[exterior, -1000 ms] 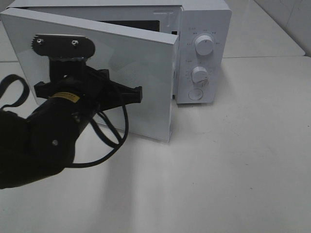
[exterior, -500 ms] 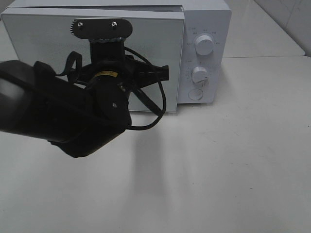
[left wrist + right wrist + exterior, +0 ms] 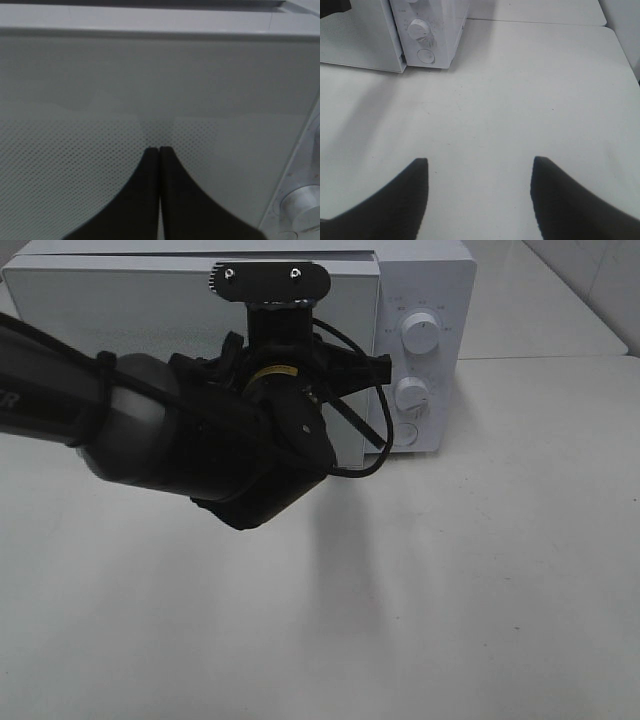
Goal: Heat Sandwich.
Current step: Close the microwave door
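The white microwave (image 3: 425,285) stands at the back of the table with its door (image 3: 110,315) nearly closed. The sandwich is out of view in every frame. My left arm (image 3: 220,445) reaches across to the door's right part. In the left wrist view my left gripper (image 3: 159,150) is shut and empty, its tips pressed against the dotted door (image 3: 75,125). My right gripper (image 3: 479,160) is open and empty above the bare table, to the right and in front of the microwave (image 3: 432,25).
The microwave's control panel has two knobs (image 3: 420,333) (image 3: 410,395) and a round button (image 3: 402,433). The white table (image 3: 480,590) stretches in front and to the right. A cable (image 3: 350,435) loops from my left arm near the panel.
The microwave door has swung from half open to nearly closed. My left arm has moved right and toward the microwave, pushing the door nearly shut.
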Action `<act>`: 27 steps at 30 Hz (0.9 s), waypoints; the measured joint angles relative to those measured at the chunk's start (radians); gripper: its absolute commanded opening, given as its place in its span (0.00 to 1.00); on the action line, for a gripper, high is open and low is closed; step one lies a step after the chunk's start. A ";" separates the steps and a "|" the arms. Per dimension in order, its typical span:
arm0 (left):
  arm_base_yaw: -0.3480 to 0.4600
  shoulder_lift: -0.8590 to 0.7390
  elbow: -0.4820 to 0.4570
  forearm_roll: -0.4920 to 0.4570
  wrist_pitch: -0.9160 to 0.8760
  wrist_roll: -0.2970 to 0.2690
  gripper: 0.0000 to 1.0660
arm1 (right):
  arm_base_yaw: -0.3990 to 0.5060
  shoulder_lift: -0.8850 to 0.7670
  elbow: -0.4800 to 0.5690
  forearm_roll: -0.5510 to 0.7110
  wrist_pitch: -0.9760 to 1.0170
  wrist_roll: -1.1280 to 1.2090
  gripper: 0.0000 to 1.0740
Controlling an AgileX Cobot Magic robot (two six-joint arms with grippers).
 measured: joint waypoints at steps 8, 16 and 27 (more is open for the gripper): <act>0.000 0.044 -0.055 -0.001 -0.005 0.009 0.00 | 0.000 0.000 0.000 0.000 0.000 0.000 0.56; 0.011 0.049 -0.056 0.007 0.005 0.009 0.00 | 0.000 0.000 0.000 0.000 0.000 0.000 0.56; 0.048 0.049 -0.056 0.050 0.035 0.008 0.00 | 0.000 0.000 0.000 0.000 0.000 0.000 0.56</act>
